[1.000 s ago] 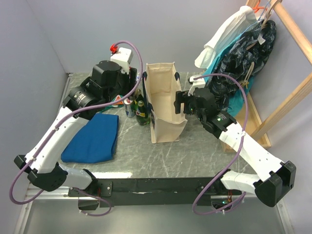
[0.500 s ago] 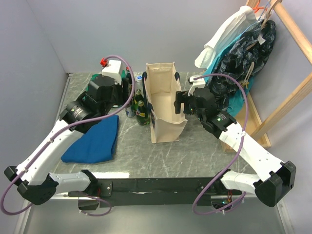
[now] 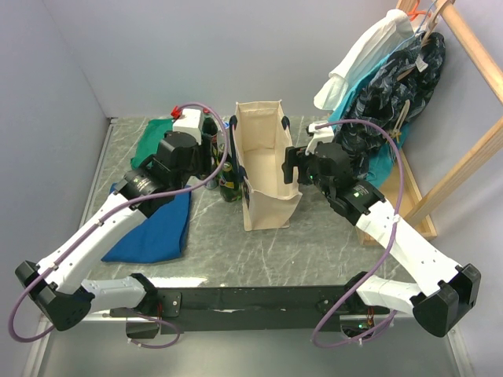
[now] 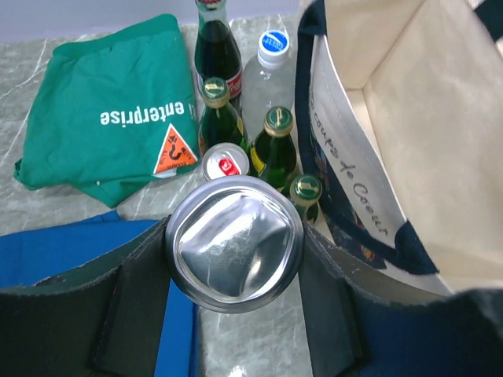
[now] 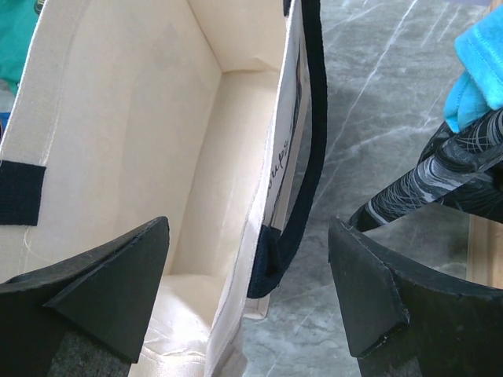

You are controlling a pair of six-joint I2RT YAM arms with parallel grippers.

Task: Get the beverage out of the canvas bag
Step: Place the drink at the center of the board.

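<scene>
Left tool (image 4: 234,263) was clamped on a silver can (image 4: 234,242), outside the canvas bag (image 4: 393,118) standing just right of it. Bottles (image 4: 271,133) stood on the surface (image 4: 27,71) below. Right tool (image 5: 250,236) was wide, jaws straddling the bag's side wall.

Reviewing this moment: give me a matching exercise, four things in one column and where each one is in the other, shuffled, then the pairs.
Things:
1. silver can
2. canvas bag
3. green cloth
4. blue cloth

Places:
A. lying flat on the near left side of the table
B. standing upright and open, one wall between the open jaws of the right gripper
C. gripped between the jaws of the left gripper
D. folded at the table's far left corner

Pairs: 1-C, 2-B, 3-D, 4-A
</scene>
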